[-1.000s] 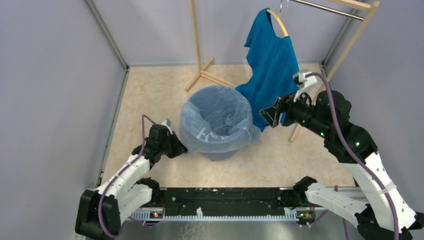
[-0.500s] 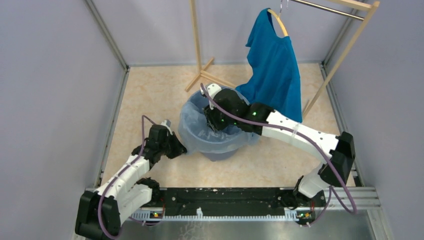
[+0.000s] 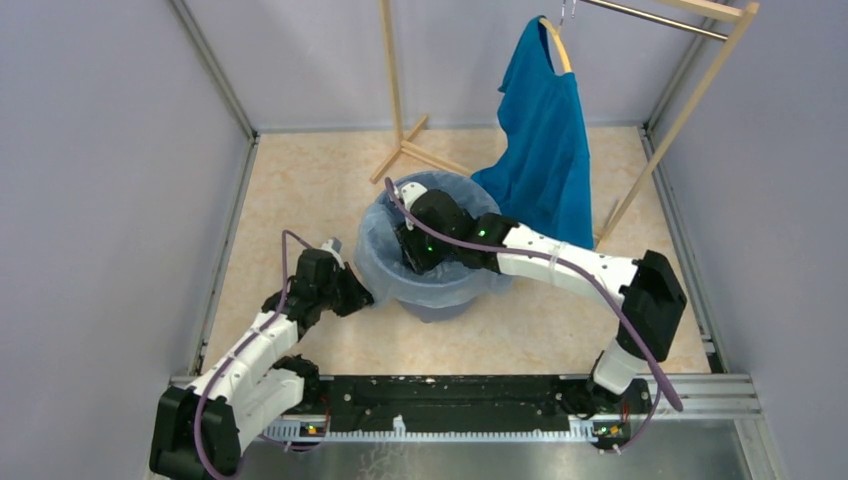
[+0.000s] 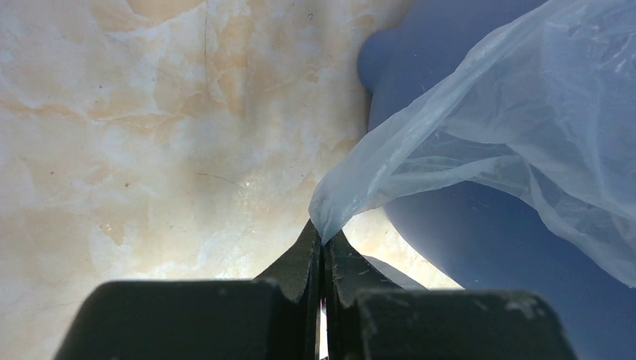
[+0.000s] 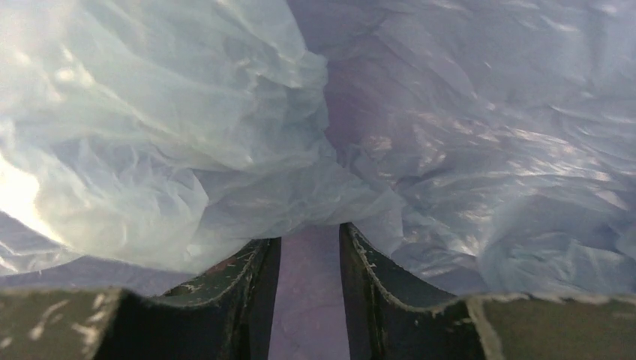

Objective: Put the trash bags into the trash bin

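The round blue trash bin (image 3: 443,303) stands mid-floor with the pale translucent trash bag (image 3: 374,256) lining it and draped over its rim. My left gripper (image 3: 358,297) sits low at the bin's left side, shut on a corner of the bag's edge (image 4: 352,187); the dark bin wall (image 4: 480,247) is just beyond it. My right gripper (image 5: 309,225) reaches down inside the bin. Its jaws stand a little apart, and crumpled folds of the bag (image 5: 187,135) lie over the fingertips (image 5: 259,251). From above, the wrist (image 3: 425,235) hides those fingers.
A bright blue T-shirt (image 3: 548,160) hangs from a hanger on a wooden rack behind and right of the bin. The rack's foot (image 3: 405,150) lies just behind the bin. Grey walls enclose the floor, and a black rail (image 3: 450,395) runs along the near edge.
My right arm has swung left from beside the T-shirt and dipped into the bin, its jaws narrowing on the way. The left arm has stayed put, still pinching the bag's edge.
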